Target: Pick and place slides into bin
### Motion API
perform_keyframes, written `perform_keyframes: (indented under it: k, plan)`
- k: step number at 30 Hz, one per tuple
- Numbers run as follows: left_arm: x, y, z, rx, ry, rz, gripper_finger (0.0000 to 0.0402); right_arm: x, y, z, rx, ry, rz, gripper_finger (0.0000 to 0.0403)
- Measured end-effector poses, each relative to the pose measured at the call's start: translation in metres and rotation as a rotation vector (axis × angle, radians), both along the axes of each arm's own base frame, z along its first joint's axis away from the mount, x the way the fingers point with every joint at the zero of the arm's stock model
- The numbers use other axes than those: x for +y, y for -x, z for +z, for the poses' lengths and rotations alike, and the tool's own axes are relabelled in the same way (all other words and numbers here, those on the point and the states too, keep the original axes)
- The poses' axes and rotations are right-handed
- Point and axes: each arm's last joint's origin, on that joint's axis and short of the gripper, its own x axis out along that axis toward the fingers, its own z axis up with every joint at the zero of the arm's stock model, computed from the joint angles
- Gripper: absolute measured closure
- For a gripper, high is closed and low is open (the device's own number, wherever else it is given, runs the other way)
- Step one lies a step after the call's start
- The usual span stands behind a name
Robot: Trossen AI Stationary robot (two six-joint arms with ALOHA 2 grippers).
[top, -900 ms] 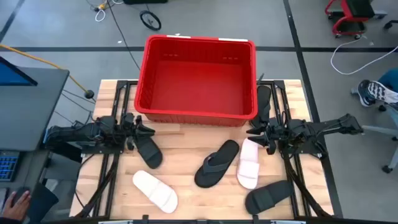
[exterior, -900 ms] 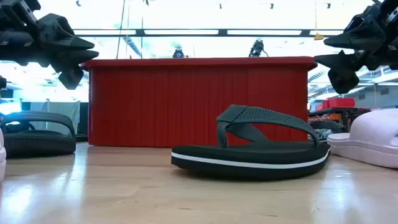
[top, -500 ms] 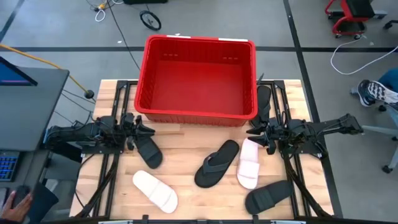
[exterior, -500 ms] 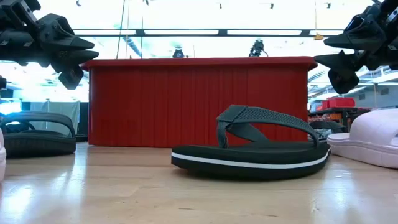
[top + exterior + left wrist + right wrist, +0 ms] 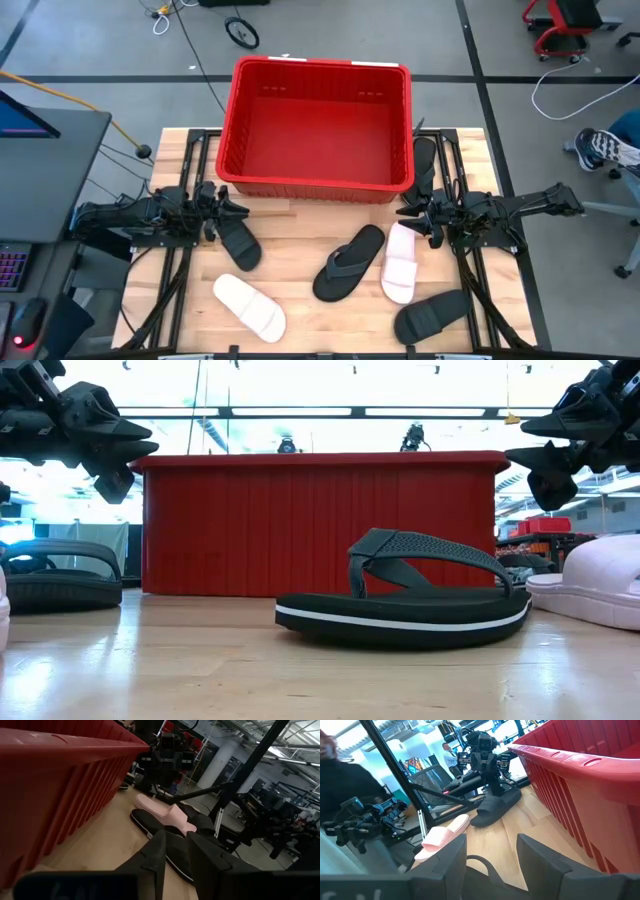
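Slides (image 5: 349,262) outside red bin (image 5: 316,187)

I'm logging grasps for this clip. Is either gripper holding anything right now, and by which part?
Nothing is held. The left gripper and right gripper hover empty near the bin, clear of the slides.

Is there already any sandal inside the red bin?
No. In the high view the bin shows only its bare red floor, and all the sandals lie outside it on the table.
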Motion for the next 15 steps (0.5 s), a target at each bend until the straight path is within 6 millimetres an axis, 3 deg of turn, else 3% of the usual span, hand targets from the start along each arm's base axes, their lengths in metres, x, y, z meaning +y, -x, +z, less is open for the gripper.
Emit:
perform_keyframes:
  k: [15]
  plan:
    - [0.0, 0.0, 0.0, 0.0, 0.0, 0.0, 0.032, 0.0, 0.0, 0.0, 0.0, 0.0, 0.0, 0.0223]
